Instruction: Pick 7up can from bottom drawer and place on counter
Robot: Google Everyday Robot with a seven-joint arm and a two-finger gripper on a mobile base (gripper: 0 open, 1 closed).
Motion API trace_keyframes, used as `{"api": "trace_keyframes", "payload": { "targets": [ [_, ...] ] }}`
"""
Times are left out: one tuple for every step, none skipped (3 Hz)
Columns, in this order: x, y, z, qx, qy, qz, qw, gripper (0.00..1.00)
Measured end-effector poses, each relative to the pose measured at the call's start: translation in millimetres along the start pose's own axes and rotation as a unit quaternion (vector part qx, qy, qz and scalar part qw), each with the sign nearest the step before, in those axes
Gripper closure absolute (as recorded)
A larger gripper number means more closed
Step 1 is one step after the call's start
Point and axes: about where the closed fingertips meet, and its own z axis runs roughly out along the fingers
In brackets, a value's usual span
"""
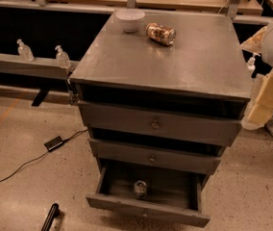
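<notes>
The 7up can (140,188) stands upright in the open bottom drawer (146,210), near the middle, showing its shiny silver top. The counter (175,57) is the grey top of the cabinet. The two upper drawers are shut. Of my arm I see only the white and cream parts (271,88) at the right edge, beside the cabinet's right side at counter height. My gripper itself is partly in view.
A white bowl (130,19) and a brown-and-orange patterned can (160,33) lying on its side sit at the back of the counter. Two small bottles (62,57) stand on a ledge at left. A cable and adapter (54,143) and a black bar (50,218) lie on the floor at left.
</notes>
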Motion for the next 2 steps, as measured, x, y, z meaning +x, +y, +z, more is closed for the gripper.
{"api": "trace_keyframes", "payload": {
  "targets": [
    [25.5,7.8,68.0,-0.034,-0.046,0.003,0.9984,0.0],
    [59.7,8.9,125.4,-0.042,-0.121,0.032,0.9912,0.0]
  ]
}}
